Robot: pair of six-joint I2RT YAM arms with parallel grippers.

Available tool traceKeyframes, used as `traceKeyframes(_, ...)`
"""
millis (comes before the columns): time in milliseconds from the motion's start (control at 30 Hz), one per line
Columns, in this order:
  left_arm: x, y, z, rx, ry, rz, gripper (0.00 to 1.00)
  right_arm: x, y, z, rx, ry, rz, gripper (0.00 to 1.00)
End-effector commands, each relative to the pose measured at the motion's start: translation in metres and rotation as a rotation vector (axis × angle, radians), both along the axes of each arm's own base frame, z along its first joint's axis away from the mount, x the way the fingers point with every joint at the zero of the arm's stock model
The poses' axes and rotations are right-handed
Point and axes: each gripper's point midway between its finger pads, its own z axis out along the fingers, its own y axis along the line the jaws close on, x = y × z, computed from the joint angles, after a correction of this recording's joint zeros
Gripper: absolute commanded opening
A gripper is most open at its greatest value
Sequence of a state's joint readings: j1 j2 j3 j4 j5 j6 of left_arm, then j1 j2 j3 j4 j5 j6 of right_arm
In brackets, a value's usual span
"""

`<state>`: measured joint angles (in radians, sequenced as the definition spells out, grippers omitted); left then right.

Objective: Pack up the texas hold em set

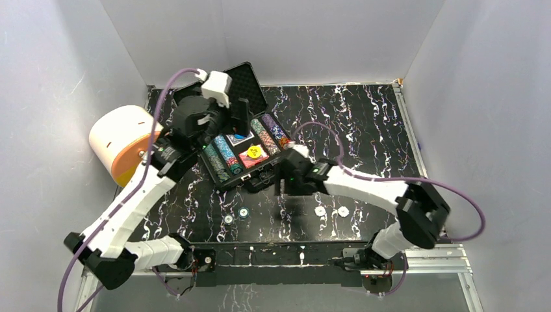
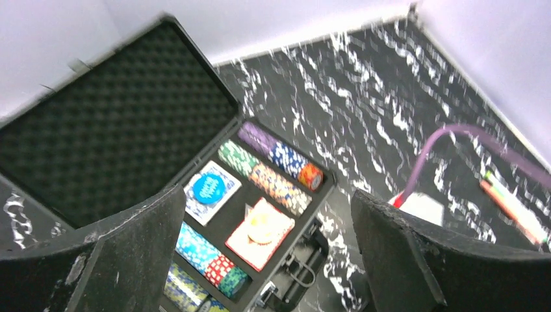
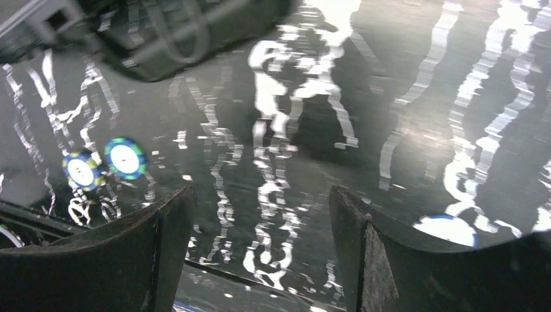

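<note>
Open case point(image 1: 250, 81) at back left of centre, chip rows point(image 2: 279, 185), deck point(image 2: 211, 188) and yellow button point(image 1: 254, 151) seated in its foam. 4 loose chips point(image 1: 229, 219) lie on the near table point(image 1: 364, 130): a green-rimmed pair point(image 3: 125, 157), a white pair point(image 1: 319, 211). The left gripper point(image 2: 266, 201) hangs wide, empty, over the case; the right gripper point(image 3: 260, 192) wide, empty, between both pairs. Step judged: gathering strays; next, right gripper must centre over 1 chip, descend, pinch its rim

White arms point(image 1: 127, 211), black joints point(image 1: 422, 216), purple cables point(image 1: 479, 214)
</note>
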<state>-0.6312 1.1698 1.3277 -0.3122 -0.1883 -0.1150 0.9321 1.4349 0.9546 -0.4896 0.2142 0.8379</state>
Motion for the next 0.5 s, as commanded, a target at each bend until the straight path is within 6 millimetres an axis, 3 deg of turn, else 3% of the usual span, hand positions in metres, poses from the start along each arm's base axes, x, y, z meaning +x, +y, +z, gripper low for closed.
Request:
traceKeyframes(0, -0.019, 0.038, 0.075, -0.093, -0.145, 0.111, 0.98, -0.002, 0.069, 0.027, 0.033, -0.116, 0.138, 0.82)
traceKeyframes(100, -0.032, 0.049, 0.099, -0.118, -0.191, 0.115, 0.98, -0.018, 0.105, 0.027, 0.005, -0.15, 0.256, 0.82)
traceKeyframes(233, -0.043, 0.064, 0.116, -0.129, -0.224, 0.149, 0.98, -0.041, 0.146, 0.013, -0.055, -0.175, 0.42, 0.81)
traceKeyframes(467, -0.055, 0.079, 0.117, -0.141, -0.222, 0.184, 0.98, -0.069, 0.196, 0.0, -0.092, -0.212, 0.633, 0.73)
